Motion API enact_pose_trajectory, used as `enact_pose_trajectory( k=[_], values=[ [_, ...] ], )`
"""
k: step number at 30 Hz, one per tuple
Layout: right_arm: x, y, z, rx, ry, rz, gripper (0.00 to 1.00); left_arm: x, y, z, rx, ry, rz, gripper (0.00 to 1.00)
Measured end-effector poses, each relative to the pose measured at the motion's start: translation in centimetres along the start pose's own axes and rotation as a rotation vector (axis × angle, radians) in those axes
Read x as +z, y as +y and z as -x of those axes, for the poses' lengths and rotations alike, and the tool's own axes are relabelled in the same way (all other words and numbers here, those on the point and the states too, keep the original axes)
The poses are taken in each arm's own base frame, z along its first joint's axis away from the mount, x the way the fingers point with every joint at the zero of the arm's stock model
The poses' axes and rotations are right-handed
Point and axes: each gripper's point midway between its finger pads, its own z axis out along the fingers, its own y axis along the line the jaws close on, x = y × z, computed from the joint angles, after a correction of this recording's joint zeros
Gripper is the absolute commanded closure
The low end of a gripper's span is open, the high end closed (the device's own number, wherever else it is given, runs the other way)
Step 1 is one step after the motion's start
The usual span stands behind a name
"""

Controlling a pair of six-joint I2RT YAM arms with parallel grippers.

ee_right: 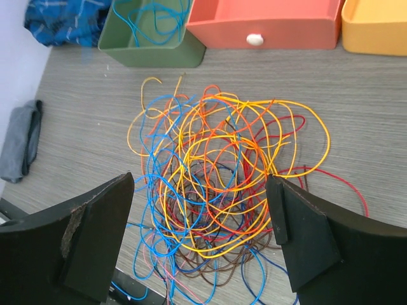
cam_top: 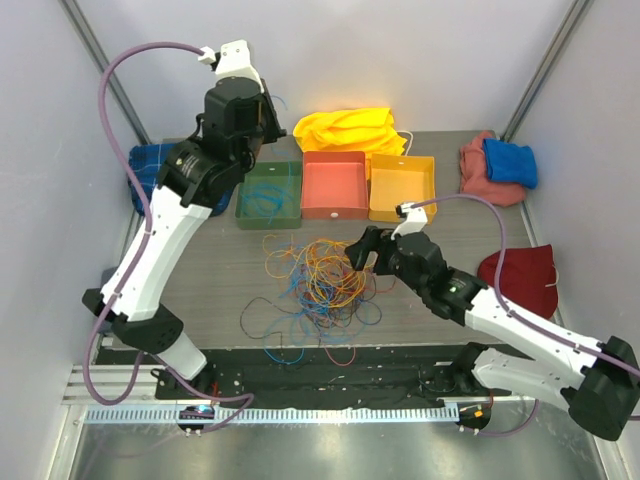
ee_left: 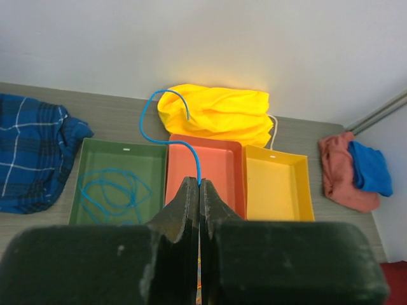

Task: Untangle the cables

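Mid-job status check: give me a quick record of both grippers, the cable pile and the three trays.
left gripper: shut on a blue cable, raised above the trays
right gripper: open, hovering over the tangle
tangle: orange, yellow, blue and red strands heaped in front of the trays
green tray: holds a coiled blue cable
red tray: nothing visible inside
yellow tray: nothing visible inside
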Motion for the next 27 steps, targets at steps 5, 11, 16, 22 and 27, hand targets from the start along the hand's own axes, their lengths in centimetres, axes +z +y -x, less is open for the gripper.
enact_pose_trajectory(
  k=[5,11,16,22,27],
  values=[
    [-1.6,-0.5,1.0,0.006,-0.049,0.002,0.06,2.3,1.6,-1.5,0.021,0.027,0.071,1.00],
    [-2.6,-2.4,0.1,-0.006,-0.055,-0.048,0.05,5.5,5.6,-2.8,0.015,0.044,0.183,1.00],
    [-3.1,-3.6,-0.3,-0.020,-0.062,-0.085,0.05,8.0,8.2,-4.2,0.011,0.070,0.255,1.00],
    [-3.2,-4.6,-0.4,-0.048,-0.062,-0.124,0.05,10.0,9.4,-7.2,0.026,0.122,0.294,1.00],
    [-3.1,-5.0,-0.6,-0.066,-0.059,-0.145,0.05,11.8,10.6,-9.1,0.034,0.159,0.324,1.00]
  ],
)
